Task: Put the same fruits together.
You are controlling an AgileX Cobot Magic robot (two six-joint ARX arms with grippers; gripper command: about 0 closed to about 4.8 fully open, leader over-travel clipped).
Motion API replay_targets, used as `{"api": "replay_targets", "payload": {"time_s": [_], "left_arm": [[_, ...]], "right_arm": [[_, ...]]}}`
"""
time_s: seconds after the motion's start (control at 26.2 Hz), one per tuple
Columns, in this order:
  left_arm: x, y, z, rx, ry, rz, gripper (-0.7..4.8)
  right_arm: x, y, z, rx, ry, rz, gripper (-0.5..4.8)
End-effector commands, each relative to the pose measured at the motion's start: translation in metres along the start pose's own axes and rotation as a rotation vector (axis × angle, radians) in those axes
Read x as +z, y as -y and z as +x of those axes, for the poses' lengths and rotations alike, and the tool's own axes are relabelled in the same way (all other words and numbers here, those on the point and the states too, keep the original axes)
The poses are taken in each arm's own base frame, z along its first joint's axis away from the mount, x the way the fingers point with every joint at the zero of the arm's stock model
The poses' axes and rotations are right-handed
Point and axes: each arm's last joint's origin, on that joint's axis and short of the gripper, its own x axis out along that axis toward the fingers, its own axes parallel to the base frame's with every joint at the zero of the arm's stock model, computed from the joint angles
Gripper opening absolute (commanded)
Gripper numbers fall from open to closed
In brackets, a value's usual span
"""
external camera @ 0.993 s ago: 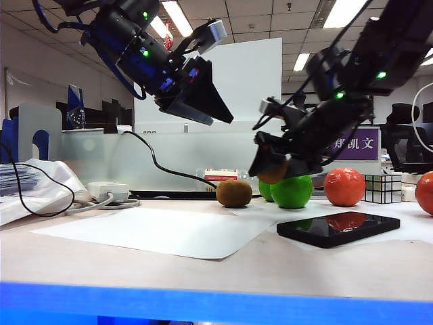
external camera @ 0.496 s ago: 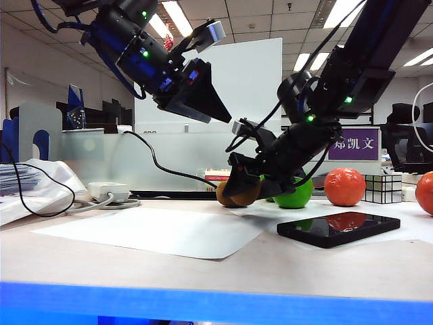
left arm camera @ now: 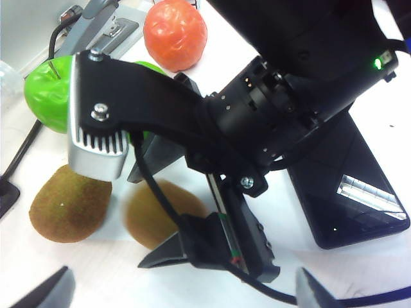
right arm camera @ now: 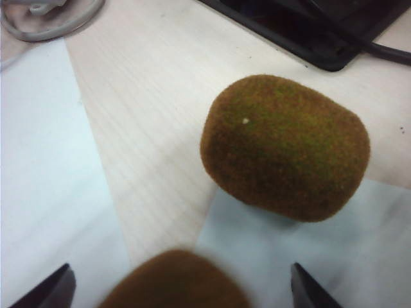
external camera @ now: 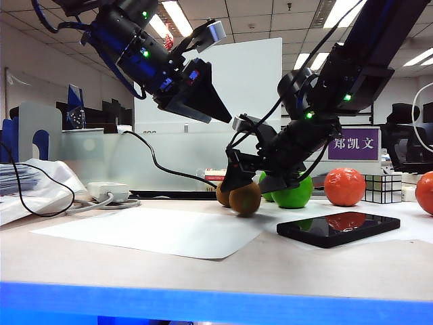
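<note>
A: 2 kiwis now sit side by side on the table. A second ago our right gripper [external camera: 247,184] was up by the green apples [external camera: 292,192] with one kiwi clamped in it; it has since come down next to the resting kiwi [right arm camera: 286,146] and let go.

B: Agreed. We see the carried kiwi [external camera: 245,198] on the table, and in the right wrist view its fingertips [right arm camera: 307,290] stand wide on either side of that kiwi [right arm camera: 174,281], gripping nothing.

A: So we judge the kiwi pair done. The 2 green apples already touch.

B: The orange-red fruits are what remains: one [external camera: 344,186] stands between the apples and the puzzle cube [external camera: 383,187], the other [external camera: 425,192] at the far right edge, well apart.

A: And our left gripper [external camera: 203,101]?

B: Hanging high above the table's middle, spread fully, empty. Its camera looks down on the right arm, both kiwis and the black phone [left arm camera: 359,186].
</note>
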Motion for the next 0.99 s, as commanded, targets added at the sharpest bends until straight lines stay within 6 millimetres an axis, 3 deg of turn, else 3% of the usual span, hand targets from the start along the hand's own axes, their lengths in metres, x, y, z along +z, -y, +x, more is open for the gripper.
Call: {"api": "replay_targets", "payload": {"time_s": [0.04,0.27,0.5,0.65,0.8,0.84,0.88,0.99], "left_arm": [[0.003,-0.001,-0.002,0.008,0.012,0.008,4.79],[0.004,-0.001,-0.004,0.013,0.014,0.003,4.79],[0.016,0.001,-0.018,0.044,0.035,0.022,4.79],[0.041,0.004,-0.059,0.120,0.123,0.073,4.79],[0.059,0.004,-0.126,0.260,0.200,0.055,4.79],[0.060,0.003,-0.143,0.291,0.209,0.029,4.79],[0.059,0.004,-0.158,0.314,0.207,0.002,4.74],[0.052,0.006,-0.191,0.366,0.177,-0.059,3.34]], "right_arm": [[0.006,-0.001,-0.002,-0.003,0.032,-0.016,4.65],[0.018,0.001,-0.006,-0.011,0.114,-0.036,4.79],[0.072,-0.005,-0.043,-0.024,0.292,-0.092,4.79],[0.116,-0.017,-0.108,-0.024,0.455,-0.144,4.79],[0.156,-0.043,-0.210,-0.060,0.663,-0.205,4.69],[0.162,-0.052,-0.234,-0.063,0.703,-0.220,4.16],[0.164,-0.060,-0.260,-0.068,0.729,-0.230,3.07],[0.161,-0.073,-0.303,-0.097,0.726,-0.224,0.50]]}}
